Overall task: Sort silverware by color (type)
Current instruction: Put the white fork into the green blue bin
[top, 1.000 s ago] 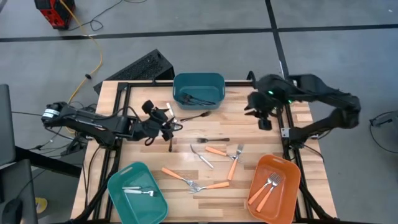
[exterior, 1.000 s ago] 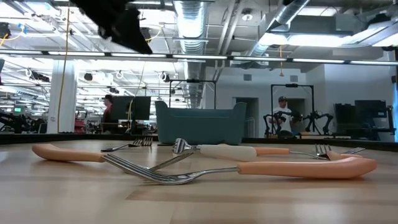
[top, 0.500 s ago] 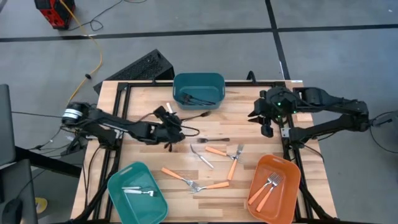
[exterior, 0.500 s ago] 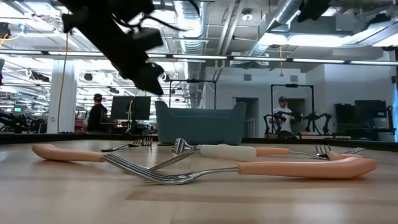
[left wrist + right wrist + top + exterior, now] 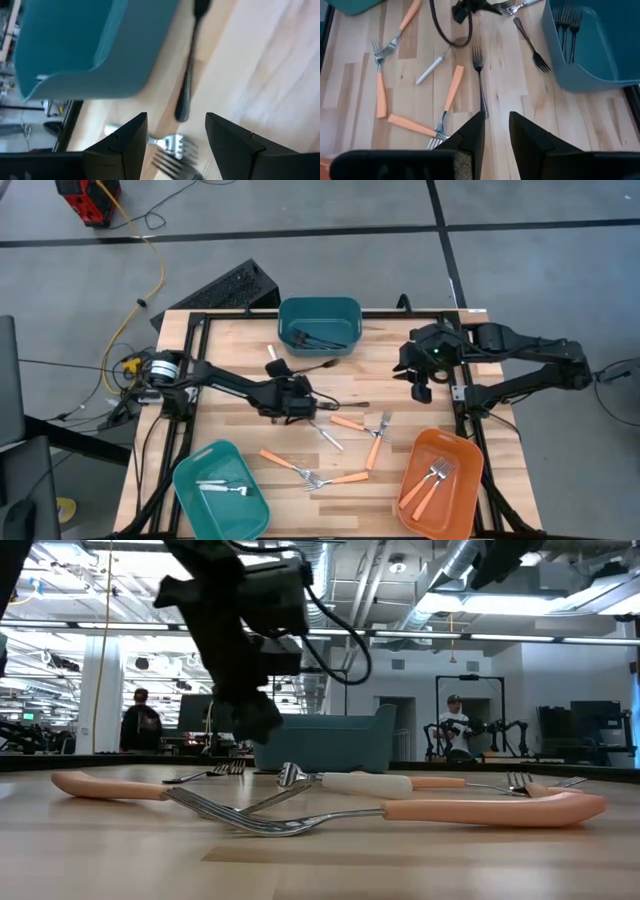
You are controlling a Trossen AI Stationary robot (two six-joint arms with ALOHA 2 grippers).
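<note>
Left tool low over mid-worktop, fingers parted, nothing between them; a dark fork lies just ahead, beside the dark teal bin. Right tool waits above the right edge, fingers slightly apart, empty. Orange-handled forks and a white-handled one scattered mid-worktop. More forks in the orange bin and near teal bin.
</note>
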